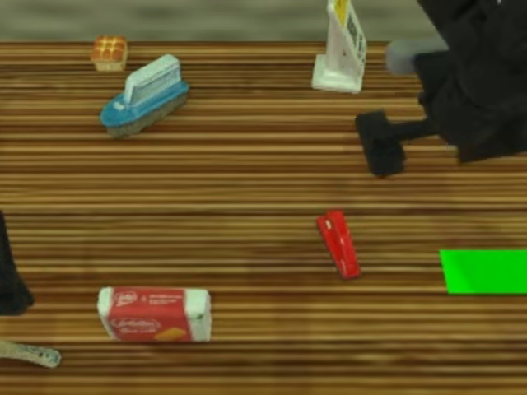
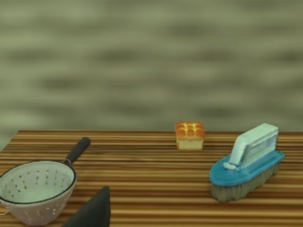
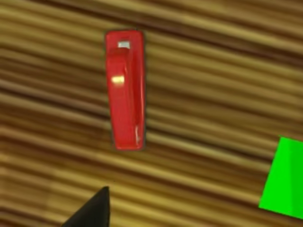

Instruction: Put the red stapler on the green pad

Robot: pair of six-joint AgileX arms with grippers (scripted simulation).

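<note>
The red stapler lies flat on the wooden table, right of centre, with its length running towards the front. The right wrist view looks down on the stapler. The green pad is at the right edge, apart from the stapler, and a corner of the pad shows from the right wrist. My right gripper hovers behind the stapler, open and holding nothing, and one dark fingertip shows. My left gripper is parked at the left edge, open and empty.
A blue scrubbing brush and a small bread loaf sit at the back left. A red-and-white packet lies at the front left. A white and yellow bottle stands at the back. A white colander is near my left gripper.
</note>
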